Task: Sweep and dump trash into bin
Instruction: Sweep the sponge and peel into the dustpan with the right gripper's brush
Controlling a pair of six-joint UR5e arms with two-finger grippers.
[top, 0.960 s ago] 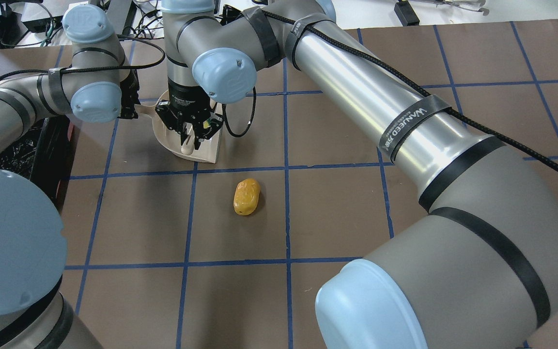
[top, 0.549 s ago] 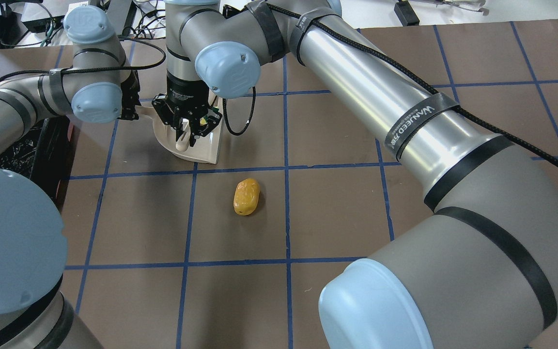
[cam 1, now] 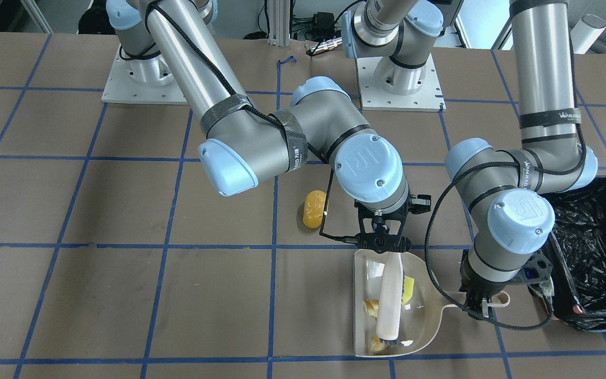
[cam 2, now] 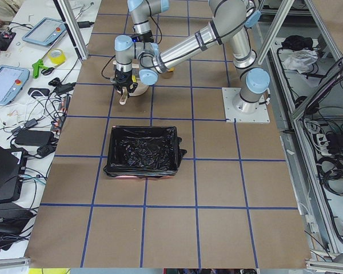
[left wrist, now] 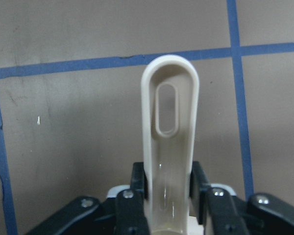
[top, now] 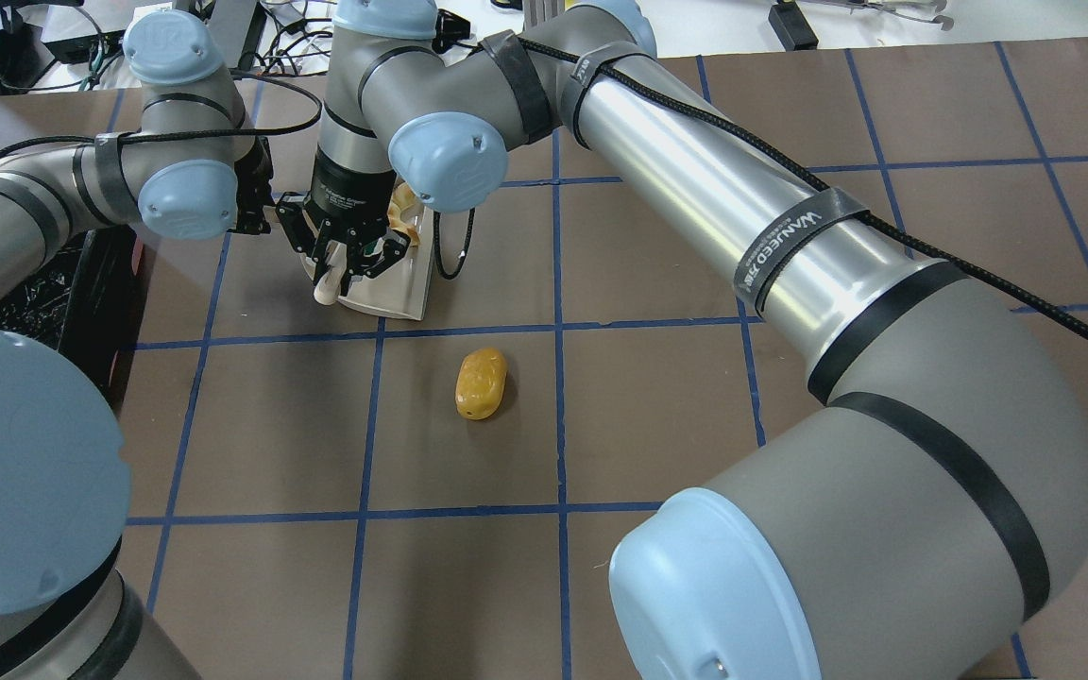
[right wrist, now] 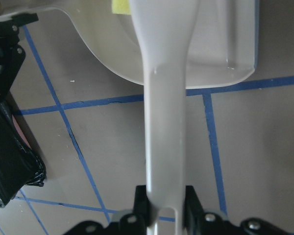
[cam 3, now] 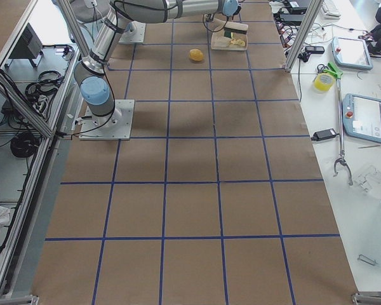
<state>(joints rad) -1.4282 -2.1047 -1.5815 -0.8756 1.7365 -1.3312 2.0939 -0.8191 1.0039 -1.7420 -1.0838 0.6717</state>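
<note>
The dustpan (cam 1: 420,323) rests on the brown desk (cam 1: 124,295) and serves as the reference for everything else. The left pincer (cam 1: 479,305) is closed on the dustpan's looped handle; in the left wrist view its fingers (left wrist: 136,182) press both sides of that handle (left wrist: 170,122).

The right pincer (cam 1: 385,246) hangs over the dustpan's edge nearest the robot's base and is clamped on the stem of the hand brush (cam 1: 389,300). The right wrist view shows the stem (right wrist: 165,127) squeezed between the two fingers. The brush stretches across the pan from that edge to the opposite one, with its bristle end at the far edge.

Two pieces of trash are inside the dustpan. The yellow sponge (cam 1: 408,290) sits just beside the brush on the handle side, and the tan croissant-like piece (cam 1: 370,307) lies on the mouth side of the brush. The golden-brown lump (cam 1: 314,209) lies outside on the desk, off the dustpan's mouth-side corner toward the robot's base and apart from it.

The bin (cam 1: 592,247), lined with a crinkled black bag, stands on the handle side of the dustpan, just beyond the left pincer. None of the three pieces shows in it.
</note>
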